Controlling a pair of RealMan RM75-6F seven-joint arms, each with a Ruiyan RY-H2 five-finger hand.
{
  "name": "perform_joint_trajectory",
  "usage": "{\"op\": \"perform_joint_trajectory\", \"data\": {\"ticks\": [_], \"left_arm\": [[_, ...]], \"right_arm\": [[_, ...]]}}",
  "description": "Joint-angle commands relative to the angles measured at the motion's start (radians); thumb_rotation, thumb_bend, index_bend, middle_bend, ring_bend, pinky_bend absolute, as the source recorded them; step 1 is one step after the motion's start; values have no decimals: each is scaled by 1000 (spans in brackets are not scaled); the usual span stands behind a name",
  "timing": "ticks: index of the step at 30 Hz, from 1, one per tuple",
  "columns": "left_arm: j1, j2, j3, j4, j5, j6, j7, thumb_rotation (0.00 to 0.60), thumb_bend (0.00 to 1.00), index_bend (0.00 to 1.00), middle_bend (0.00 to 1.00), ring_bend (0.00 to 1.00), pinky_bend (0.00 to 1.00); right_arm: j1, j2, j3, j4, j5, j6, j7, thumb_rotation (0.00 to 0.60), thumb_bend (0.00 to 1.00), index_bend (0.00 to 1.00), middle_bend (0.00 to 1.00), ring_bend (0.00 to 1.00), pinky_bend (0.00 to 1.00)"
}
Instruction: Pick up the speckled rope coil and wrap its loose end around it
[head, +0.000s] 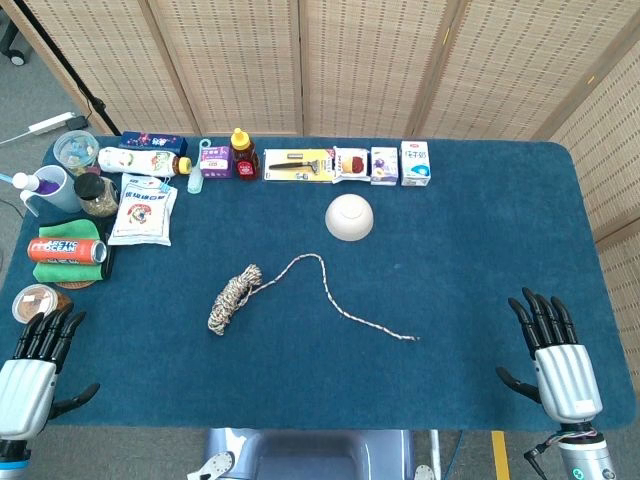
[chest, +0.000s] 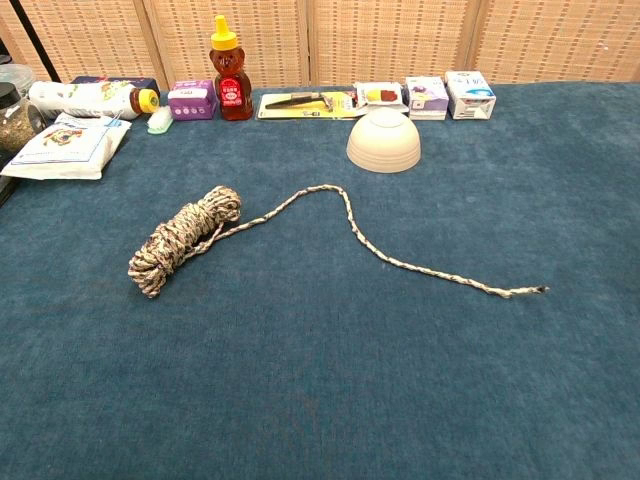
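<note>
The speckled rope coil (head: 234, 297) (chest: 184, 240) lies on the blue table, left of centre. Its loose end (head: 352, 312) (chest: 420, 264) trails off the coil, arcs up toward the bowl and runs down to the right, ending on the cloth. My left hand (head: 32, 373) hovers over the table's near left corner, fingers spread, holding nothing. At the near right edge my right hand (head: 558, 358) hovers the same way, far from the rope. Neither hand shows in the chest view.
An upturned white bowl (head: 350, 217) (chest: 384, 139) sits just behind the rope's arc. A row of small boxes, a honey bottle (head: 243, 154) (chest: 229, 70) and packets lines the far edge. Cans, jars and a cup crowd the left side (head: 66, 249).
</note>
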Motion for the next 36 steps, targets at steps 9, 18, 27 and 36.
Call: {"op": "perform_joint_trajectory", "data": {"ticks": [9, 18, 27, 36], "left_arm": [[3, 5, 1, 0, 4, 8, -14, 600, 89, 0, 0, 0, 0], [3, 12, 0, -2, 5, 12, -29, 600, 89, 0, 0, 0, 0], [9, 11, 3, -2, 8, 19, -29, 600, 88, 0, 0, 0, 0], [2, 7, -1, -30, 6, 3, -9, 600, 89, 0, 0, 0, 0]], "right_arm": [[4, 1, 0, 1, 4, -6, 9, 600, 0, 77, 0, 0, 0], [13, -6, -6, 6, -7, -20, 19, 600, 0, 133, 0, 0, 0], [62, -36, -11, 5, -18, -94, 53, 600, 6, 365, 0, 0, 0], [139, -76, 5, -59, 43, -250, -59, 600, 179, 444, 0, 0, 0]]}}
